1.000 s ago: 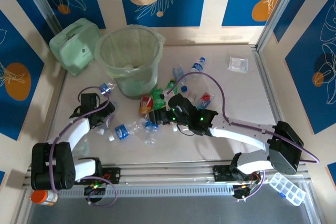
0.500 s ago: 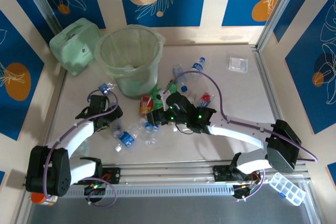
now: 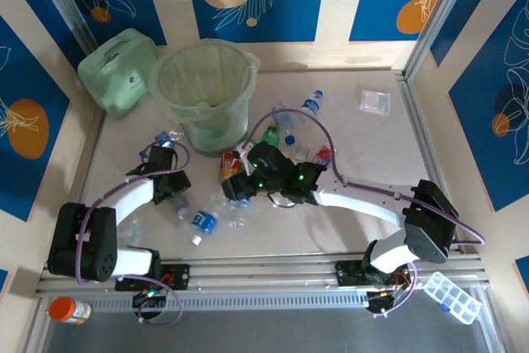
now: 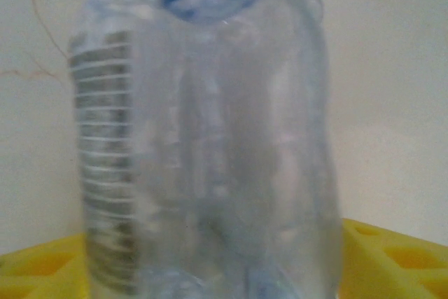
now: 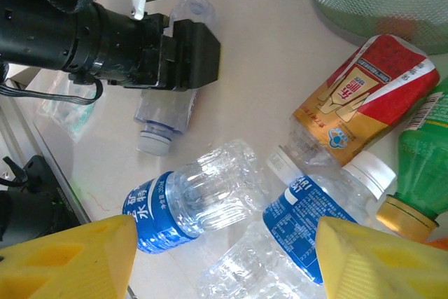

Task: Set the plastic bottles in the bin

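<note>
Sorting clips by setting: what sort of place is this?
Probably a robot test cell: table walled by blue printed panels, aluminium rail along its near edge, plastic bottles strewn by a bin.

White Chinese characters, 水 among them, on the blue label of the nearest clear bottle [image 5: 189, 204]. Small white print on the second blue-labelled bottle [image 5: 301, 215], too fine to read. Red Chinese characters and a paw-print sign on the red and gold bottle [image 5: 357, 96]. Barcode stripes on the blurred clear bottle [image 4: 210, 145], digits unreadable.
</note>
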